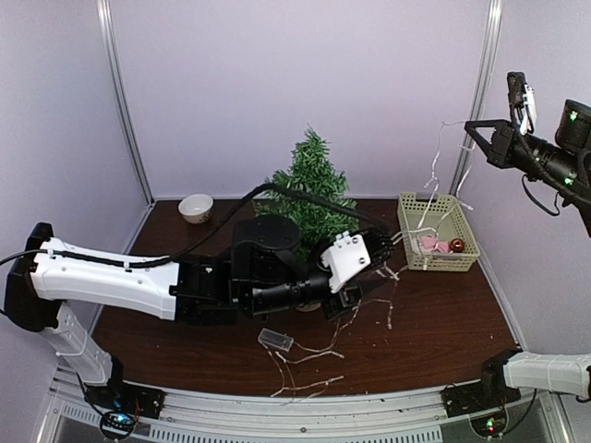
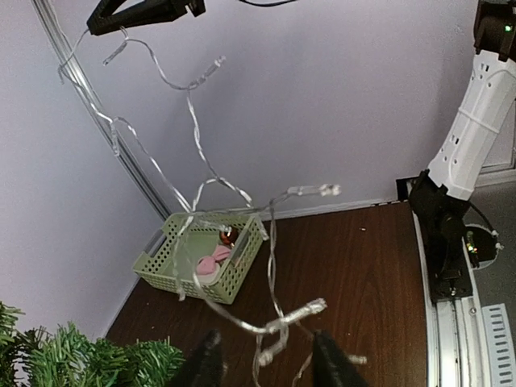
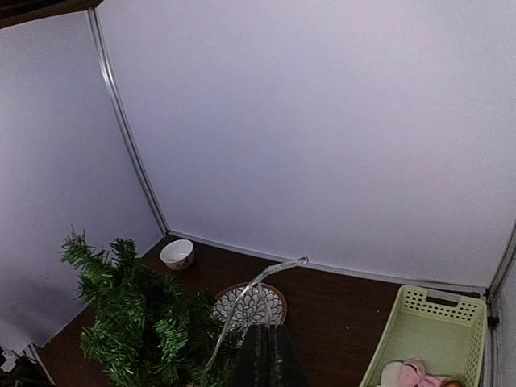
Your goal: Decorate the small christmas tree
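The small christmas tree (image 1: 309, 189) stands at the back middle of the table; it also shows in the right wrist view (image 3: 129, 322) and in the left wrist view (image 2: 89, 359). A clear string of lights (image 1: 429, 198) hangs from my right gripper (image 1: 470, 125), which is raised high at the right and shut on the string (image 3: 242, 302). The string falls past the green basket (image 1: 466, 249) onto the table. My left gripper (image 1: 369, 277) is well above the table, right of the tree, and open. The string (image 2: 282, 318) passes between its fingers (image 2: 205, 363) without being pinched.
The basket (image 2: 165, 270) holds pink ornaments (image 2: 211, 260) and a red ball (image 2: 228, 235). A white bowl (image 1: 196, 208) sits at the back left. A patterned plate (image 3: 250, 306) lies beside the tree. The clear battery box (image 1: 275, 340) lies near the front with loose string.
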